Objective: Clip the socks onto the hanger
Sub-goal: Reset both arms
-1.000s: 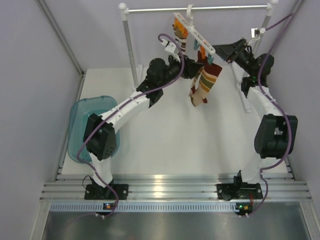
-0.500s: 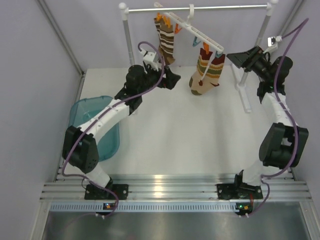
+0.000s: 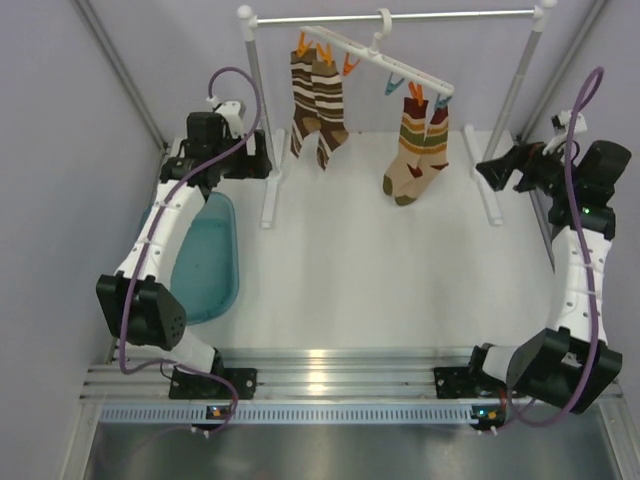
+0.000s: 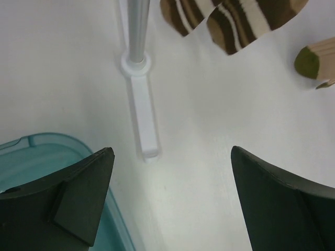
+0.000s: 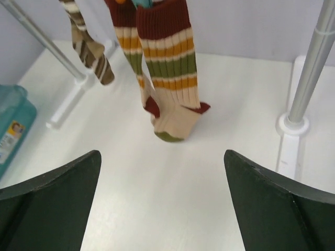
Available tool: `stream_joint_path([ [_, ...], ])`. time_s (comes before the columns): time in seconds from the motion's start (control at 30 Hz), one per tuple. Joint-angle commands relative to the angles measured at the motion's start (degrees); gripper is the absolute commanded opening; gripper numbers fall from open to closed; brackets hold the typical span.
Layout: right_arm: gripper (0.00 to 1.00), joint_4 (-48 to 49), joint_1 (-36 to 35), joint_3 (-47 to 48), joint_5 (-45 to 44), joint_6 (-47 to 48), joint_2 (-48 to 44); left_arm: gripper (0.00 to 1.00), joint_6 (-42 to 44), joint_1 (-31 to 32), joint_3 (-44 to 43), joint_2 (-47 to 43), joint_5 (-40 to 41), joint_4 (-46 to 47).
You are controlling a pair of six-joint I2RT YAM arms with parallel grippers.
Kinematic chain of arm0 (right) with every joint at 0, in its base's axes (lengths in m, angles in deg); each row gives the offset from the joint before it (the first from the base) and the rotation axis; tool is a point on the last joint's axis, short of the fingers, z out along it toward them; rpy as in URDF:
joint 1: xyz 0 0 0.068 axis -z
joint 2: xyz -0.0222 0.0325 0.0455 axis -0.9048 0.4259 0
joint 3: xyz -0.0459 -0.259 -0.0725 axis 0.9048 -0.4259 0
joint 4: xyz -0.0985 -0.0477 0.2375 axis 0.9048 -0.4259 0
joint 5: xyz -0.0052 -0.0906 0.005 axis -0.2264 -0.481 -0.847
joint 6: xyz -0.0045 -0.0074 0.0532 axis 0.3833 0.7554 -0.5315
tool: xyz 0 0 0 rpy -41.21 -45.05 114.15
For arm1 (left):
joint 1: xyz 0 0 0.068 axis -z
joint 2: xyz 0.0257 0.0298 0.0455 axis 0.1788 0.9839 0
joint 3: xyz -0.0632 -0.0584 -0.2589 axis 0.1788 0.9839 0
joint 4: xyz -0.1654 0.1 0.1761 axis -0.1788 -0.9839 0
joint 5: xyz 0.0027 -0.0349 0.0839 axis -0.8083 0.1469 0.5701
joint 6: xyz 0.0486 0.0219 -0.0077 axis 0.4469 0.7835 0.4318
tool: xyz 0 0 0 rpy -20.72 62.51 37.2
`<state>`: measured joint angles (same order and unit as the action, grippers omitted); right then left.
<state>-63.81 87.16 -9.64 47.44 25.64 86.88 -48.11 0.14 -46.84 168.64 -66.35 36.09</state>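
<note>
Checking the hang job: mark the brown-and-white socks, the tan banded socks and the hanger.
brown-and-white socks [image 3: 325, 100]: top external view, mid-leg of the right sock.
tan banded socks [image 3: 412, 150]: top external view, mid-leg of the left sock.
hanger [image 3: 365, 56]: top external view, white bar near its hook.

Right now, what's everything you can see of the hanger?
The hanger is a slim white bar, plastic by its look. Its top hook sits over the metal rail, and the bar runs at a slant in the top view. Small orange and blue clips dangle under it. The brown-and-white socks hang clipped near its left end, the tan banded socks near its right.
</note>
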Motion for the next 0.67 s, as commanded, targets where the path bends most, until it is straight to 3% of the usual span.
stream_joint_path([
  [0.0, 1.0, -18.95, 0.04, -2.68, -4.13, 20.11, -3.25, 0.98, 7.56, -2.26, 1.5, -4.42, -0.47, -11.38],
  [0.27, 1.0, -24.33, -0.13, -11.73, -9.68, 28.23, -13.52, 0.98, 12.14, -2.35, 19.85, -17.17, 3.4, -7.52],
  [0.63, 1.0, -25.21, -0.48, -17.98, -9.07, 27.53, -25.76, 0.98, 11.18, -2.35, 30.25, -30.27, 5.24, -5.05],
])
